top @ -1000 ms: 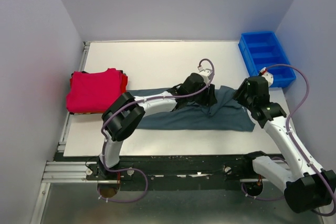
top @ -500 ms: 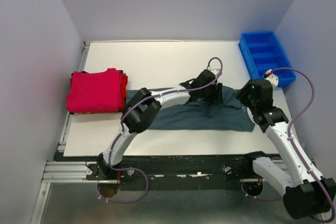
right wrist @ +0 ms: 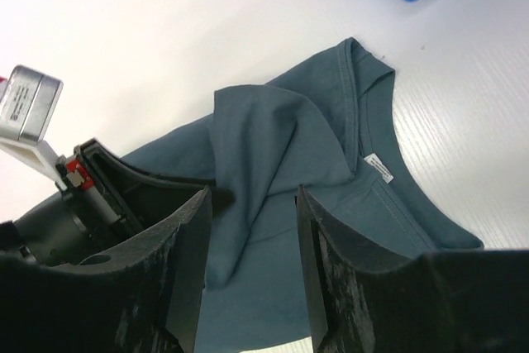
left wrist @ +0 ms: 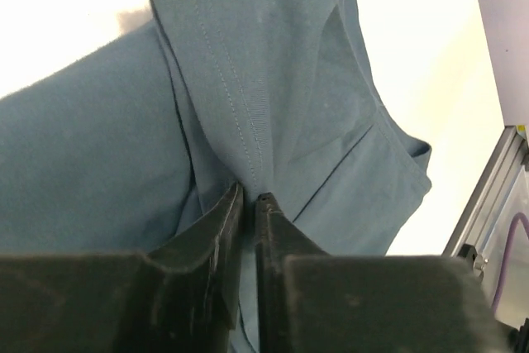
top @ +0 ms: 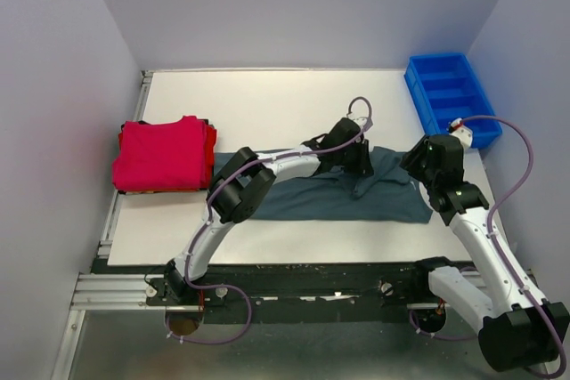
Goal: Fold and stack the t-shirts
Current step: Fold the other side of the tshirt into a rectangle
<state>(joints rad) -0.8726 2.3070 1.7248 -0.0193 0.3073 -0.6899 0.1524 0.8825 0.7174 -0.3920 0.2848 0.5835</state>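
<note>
Pinch first: the left gripper [left wrist: 248, 197] has its fingers pressed together on a raised ridge of the grey-teal t-shirt [left wrist: 83, 146] — it looks like the turned-over sleeve, with a stitched hem running up from the tips. The grip seems thin, so I judge the move should be slow and low, carrying that flap across the body of the shirt and laying it flat, not tugging it upward, which could drag the layer beneath. The right gripper [right wrist: 253, 196] hangs spread and holding nothing over the same shirt, near the collar [right wrist: 364, 113]. I would bring it down to pin that end while the left arm folds, taking care the two wrists, already close, do not meet. From above, the shirt lies as a long rumpled band across the near middle of the table [top: 267, 100], almost touching the red t-shirts [top: 160, 156] stacked at the left edge — its eventual place, I take it. The blue bin [top: 450, 95] sits in the far right corner.
</note>
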